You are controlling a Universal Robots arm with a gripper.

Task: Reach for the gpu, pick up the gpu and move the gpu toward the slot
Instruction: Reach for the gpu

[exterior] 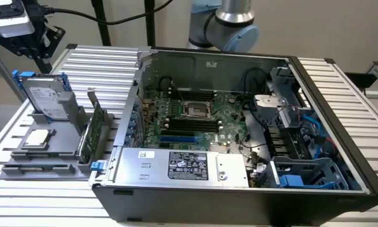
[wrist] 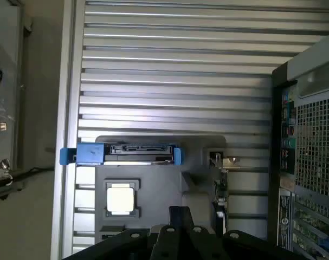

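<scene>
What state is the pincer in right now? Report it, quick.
Pincer: cannot be told if open or closed; it hangs above the gray stand, where the green card sits ungrasped.

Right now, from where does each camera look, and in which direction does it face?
Exterior view: off the arm, high up, looking down into the open computer case; the arm stands beyond the case and the gripper hangs above the hard drive.
Wrist view: on the wrist, looking down on the grey holder and the slatted table; part of the gripper's dark body shows.
Shared: holder, hard drive, CPU chip, gpu, one side of the case.
</scene>
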